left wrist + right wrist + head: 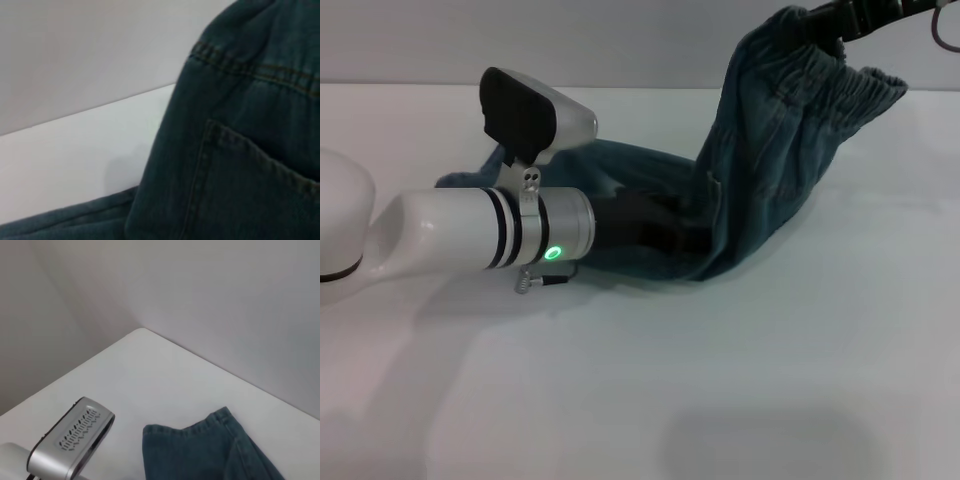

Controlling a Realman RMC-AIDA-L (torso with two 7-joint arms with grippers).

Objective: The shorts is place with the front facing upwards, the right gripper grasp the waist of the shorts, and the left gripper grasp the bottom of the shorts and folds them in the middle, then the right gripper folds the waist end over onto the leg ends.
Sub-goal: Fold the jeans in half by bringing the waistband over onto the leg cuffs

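The blue-green denim shorts (760,170) hang in a tall fold from my right gripper (840,20), which is shut on the gathered waist (850,95) high at the back right. The lower part of the shorts lies flat on the white table (720,380). My left gripper (645,225) moves low over that flat denim, just in front of the hanging fold. The leg ends (470,180) peek out behind the left wrist, and they also show as a stitched hem (190,445) in the right wrist view. The right half of the left wrist view is filled by denim with a patch pocket (240,190).
My left arm's silver-white wrist (520,225) with its green ring reaches in from the left, its camera housing (535,115) above the cloth. The table's back edge meets a pale wall (620,40).
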